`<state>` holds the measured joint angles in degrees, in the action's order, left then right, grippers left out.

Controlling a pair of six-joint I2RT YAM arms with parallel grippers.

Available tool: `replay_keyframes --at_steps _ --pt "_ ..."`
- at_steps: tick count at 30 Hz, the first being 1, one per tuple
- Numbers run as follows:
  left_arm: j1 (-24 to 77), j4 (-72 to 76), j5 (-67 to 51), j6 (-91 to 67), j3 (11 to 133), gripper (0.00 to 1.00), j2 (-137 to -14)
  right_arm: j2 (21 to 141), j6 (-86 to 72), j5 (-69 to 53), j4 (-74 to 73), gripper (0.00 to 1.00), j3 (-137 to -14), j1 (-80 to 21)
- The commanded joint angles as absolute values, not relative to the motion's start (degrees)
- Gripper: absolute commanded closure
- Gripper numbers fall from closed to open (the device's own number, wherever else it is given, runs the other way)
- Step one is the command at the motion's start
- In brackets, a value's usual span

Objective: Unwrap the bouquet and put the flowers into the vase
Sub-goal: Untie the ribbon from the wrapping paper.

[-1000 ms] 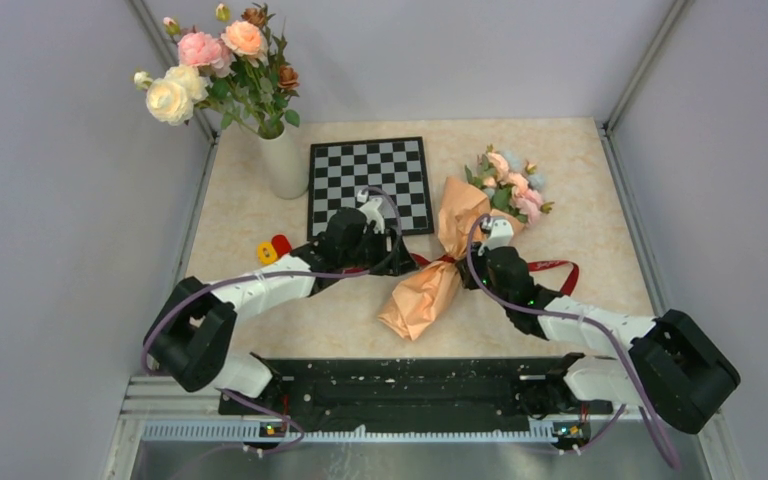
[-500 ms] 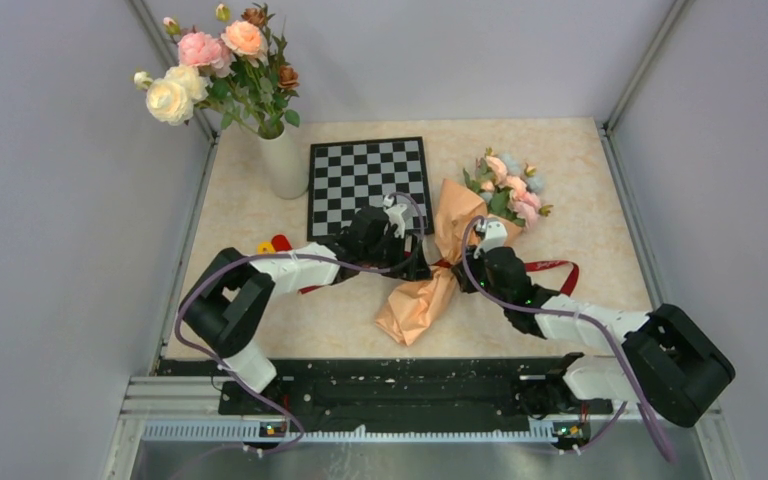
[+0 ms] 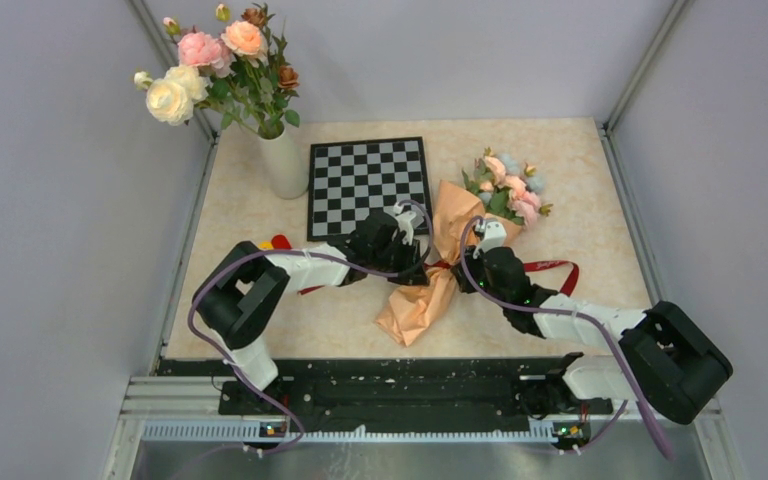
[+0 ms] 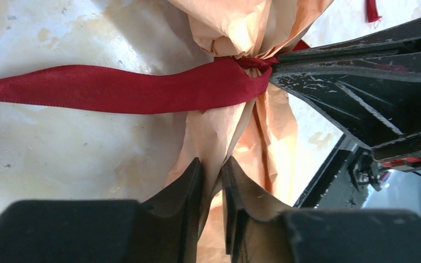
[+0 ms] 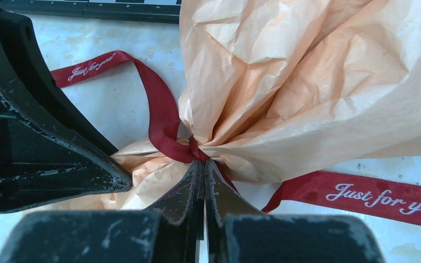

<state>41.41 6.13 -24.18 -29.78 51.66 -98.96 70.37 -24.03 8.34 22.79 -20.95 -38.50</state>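
Note:
The bouquet [image 3: 430, 290] lies slanted on the table, a peach paper cone tied with dark red ribbon [image 4: 115, 87]. Its flowers [image 3: 510, 190] stick out at the far right end. My left gripper [image 3: 418, 262] is at the cone's left side, just below the knot. In the left wrist view the left gripper [image 4: 212, 161] is shut on a fold of the peach paper [image 4: 263, 126]. My right gripper [image 5: 204, 163] is shut, its tips pressed against the ribbon knot [image 5: 192, 149] from the right. The white vase [image 3: 283, 160] stands at the far left.
Large cream, pink and peach roses [image 3: 210, 70] fill the vase. A chessboard [image 3: 370, 185] lies behind the left gripper. Small red and yellow pieces [image 3: 273, 245] sit by the left arm. One ribbon tail [image 3: 555, 268] trails right. Walls close in both sides.
My left arm has reached right from beside the chessboard to the bouquet and closed its jaws on the paper. The cone's lower end stayed about where it was. The right arm held still.

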Motion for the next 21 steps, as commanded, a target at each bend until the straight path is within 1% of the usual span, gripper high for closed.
replay_keyframes --at_steps 1,3,4,7,10,13,21 --pt "41.74 8.00 -23.63 -28.79 53.17 0.86 -100.40 70.14 -23.56 9.28 27.34 1.00 -21.86 -38.84" --pt "41.83 7.64 -22.75 -28.82 53.10 0.99 -100.39 70.14 -23.70 10.05 27.23 1.00 -21.76 -39.01" --pt "41.86 7.38 -22.17 -28.75 53.01 1.00 -100.33 70.14 -23.70 10.76 27.07 1.00 -21.76 -39.02" --pt "41.84 6.50 -20.15 -28.58 52.53 1.00 -99.85 69.84 -24.12 13.83 26.08 1.00 -21.72 -39.11" --pt "41.84 6.39 -18.57 -28.73 51.53 1.00 -99.25 68.94 -26.37 20.11 23.65 1.00 -21.39 -39.11" --pt "41.84 6.63 -17.70 -29.06 50.48 1.00 -99.07 67.70 -28.40 23.90 21.87 1.00 -20.75 -39.11" --pt "41.89 7.25 -16.21 -29.61 49.24 1.00 -98.62 63.80 -30.58 25.24 23.35 1.00 -17.81 -39.11"
